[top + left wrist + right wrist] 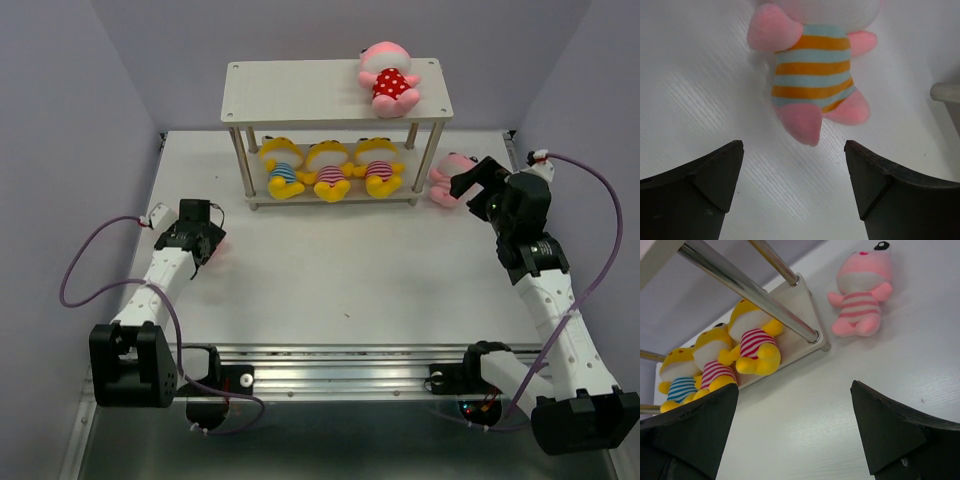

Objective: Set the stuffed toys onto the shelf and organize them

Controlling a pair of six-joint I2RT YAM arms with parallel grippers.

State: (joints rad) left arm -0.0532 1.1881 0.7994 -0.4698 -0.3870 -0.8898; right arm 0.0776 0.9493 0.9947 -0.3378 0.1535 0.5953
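Dotted doll (388, 80) pink in red with white spots, orange-striped doll (812, 75) pink, seemingly pale-blue bands, blue-striped doll (283, 172) yellow

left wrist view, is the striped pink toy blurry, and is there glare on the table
Left wrist: the striped pink toy is slightly soft, its head washed out at the top edge; a pale sheen streaks the table; the dark fingers show little detail. Top external: light is even, no hard shadows.
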